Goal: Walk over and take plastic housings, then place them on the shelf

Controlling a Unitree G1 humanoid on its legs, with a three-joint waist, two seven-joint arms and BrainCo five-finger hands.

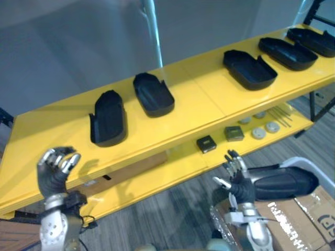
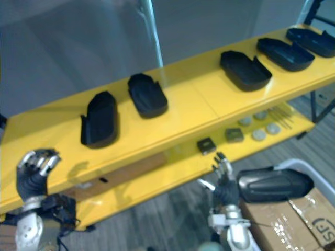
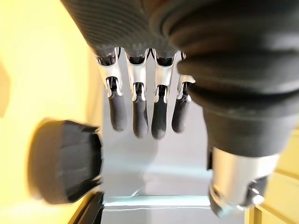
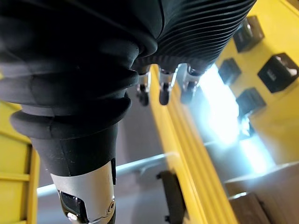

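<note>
- My left hand (image 1: 56,170) is raised and empty. Its fingers (image 3: 140,116) are loose and a little bent, closed on nothing.
- Just past those fingertips is the yellow shelf (image 1: 199,104).
- The first housing (image 1: 108,119) stands on the top deck, ahead of my left hand and a little to its right, apart from it.
- The second housing (image 1: 153,94) lies just beyond the first, farther right.
- Three more housings (image 1: 249,69) sit in a row along the top deck, well off towards my right side.
- My right hand (image 1: 238,180) is up with its fingers (image 4: 163,93) spread wide, gripping nothing.
- A loose housing (image 1: 280,183) lies just to the right of that hand, over a cardboard box (image 1: 309,214). I cannot tell whether it touches the hand.
- Ahead of my right hand, on the lower deck, are two small black blocks (image 1: 206,144) and some grey discs (image 1: 258,133).
</note>
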